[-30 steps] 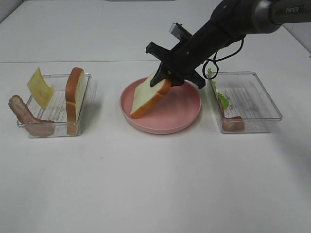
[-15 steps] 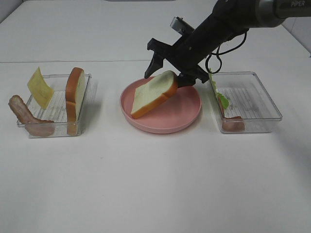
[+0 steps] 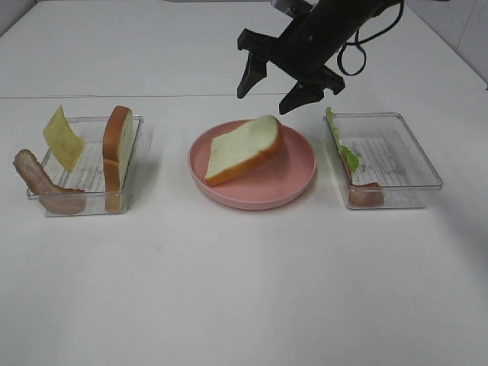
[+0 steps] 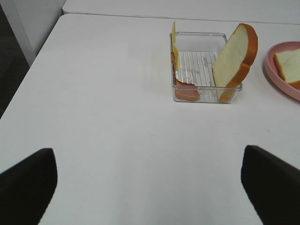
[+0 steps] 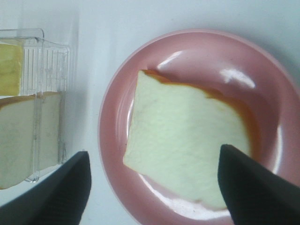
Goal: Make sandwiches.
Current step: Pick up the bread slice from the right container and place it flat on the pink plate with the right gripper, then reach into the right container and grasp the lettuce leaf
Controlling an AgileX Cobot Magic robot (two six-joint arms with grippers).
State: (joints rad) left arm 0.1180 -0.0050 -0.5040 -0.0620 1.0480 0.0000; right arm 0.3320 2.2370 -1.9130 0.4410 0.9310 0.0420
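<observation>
Above the pink plate (image 3: 290,171), the right end effector (image 3: 264,101) has just let go and lifted clear, jaws spread and empty, leaving the first bread slice (image 3: 242,149) on the plate (still tilted), ready for fillings.

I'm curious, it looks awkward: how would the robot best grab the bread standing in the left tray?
Probably from above, pinching the bread slice across its two flat faces near the top crust. It stands on edge in the tray, and its top rises clear of the rim, while the tray walls hem in its lower part.
</observation>
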